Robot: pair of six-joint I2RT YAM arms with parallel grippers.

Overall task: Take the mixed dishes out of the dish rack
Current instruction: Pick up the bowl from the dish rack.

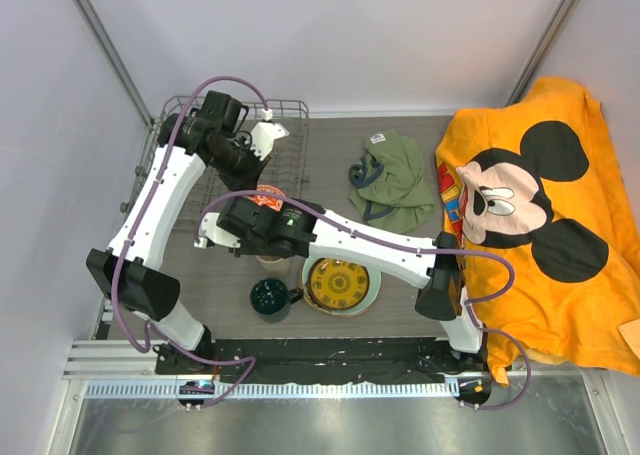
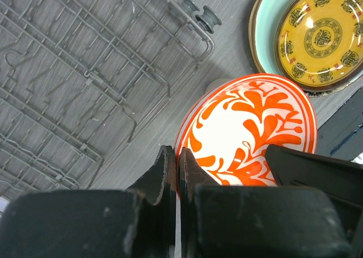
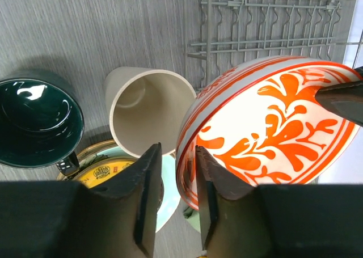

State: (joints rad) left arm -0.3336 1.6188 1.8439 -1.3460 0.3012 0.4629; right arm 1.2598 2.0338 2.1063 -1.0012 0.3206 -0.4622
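My left arm (image 1: 160, 190) runs from its base at lower left up the left side of the overhead view, folds at the wrist near the top and angles back down toward centre. My left gripper (image 2: 176, 153) is pinched on the rim of the small red-and-white patterned bowl (image 2: 249, 127), jaws nearly touching. My right arm (image 1: 370, 240) rises from lower right, bends, and stretches its forearm leftward across the middle. My right gripper (image 3: 177, 150) straddles that same rim, jaws parted, with a gap beside the finger (image 3: 148, 184) at the left of its view.
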